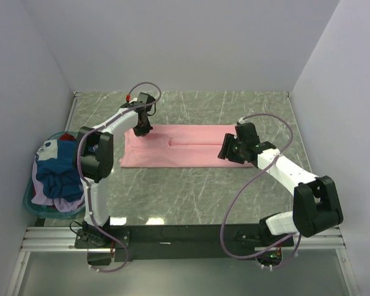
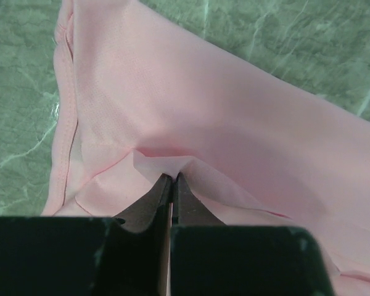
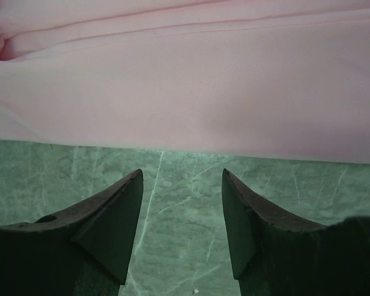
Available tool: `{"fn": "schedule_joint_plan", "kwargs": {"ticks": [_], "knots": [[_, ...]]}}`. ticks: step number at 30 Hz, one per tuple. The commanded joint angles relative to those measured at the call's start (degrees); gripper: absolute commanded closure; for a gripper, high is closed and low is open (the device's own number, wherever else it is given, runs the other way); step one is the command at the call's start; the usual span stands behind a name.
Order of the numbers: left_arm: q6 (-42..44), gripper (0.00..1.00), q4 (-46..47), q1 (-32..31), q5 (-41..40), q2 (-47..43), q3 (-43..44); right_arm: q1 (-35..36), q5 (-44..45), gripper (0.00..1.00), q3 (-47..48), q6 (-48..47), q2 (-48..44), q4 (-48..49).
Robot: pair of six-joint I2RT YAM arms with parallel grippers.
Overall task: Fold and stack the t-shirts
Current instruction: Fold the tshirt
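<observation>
A light pink t-shirt (image 1: 179,148) lies folded into a long band across the middle of the green marble table (image 1: 191,191). My left gripper (image 1: 140,126) sits at the shirt's far left corner. In the left wrist view the left gripper (image 2: 172,176) is shut on a small pinch of the pink cloth (image 2: 203,92), which puckers at its tips. My right gripper (image 1: 227,151) is at the shirt's right end. In the right wrist view it (image 3: 182,176) stands open over bare table, just short of the pink cloth's (image 3: 185,80) edge. Other t-shirts (image 1: 55,176), blue, white and purple, lie bunched at the left.
A teal plastic basket (image 1: 29,203) holds the bunched shirts at the table's left edge, beside the left arm's base. Grey walls close in the back and both sides. A black rail (image 1: 185,237) runs along the near edge.
</observation>
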Motion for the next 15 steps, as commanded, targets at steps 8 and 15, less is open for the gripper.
{"fn": "schedule_joint_plan", "kwargs": {"ticks": [8,15], "knots": [[-1.3,0.83,0.2,0.6,-3.2,0.4,4.7,-8.3,-3.6,0.40,-2.8,2.5,2.4,4.7],[-1.7,0.50,-0.3,1.9,-3.9,-2.5,5.4,-12.7,-5.6,0.40,-3.0,1.8,0.9,4.5]]}}
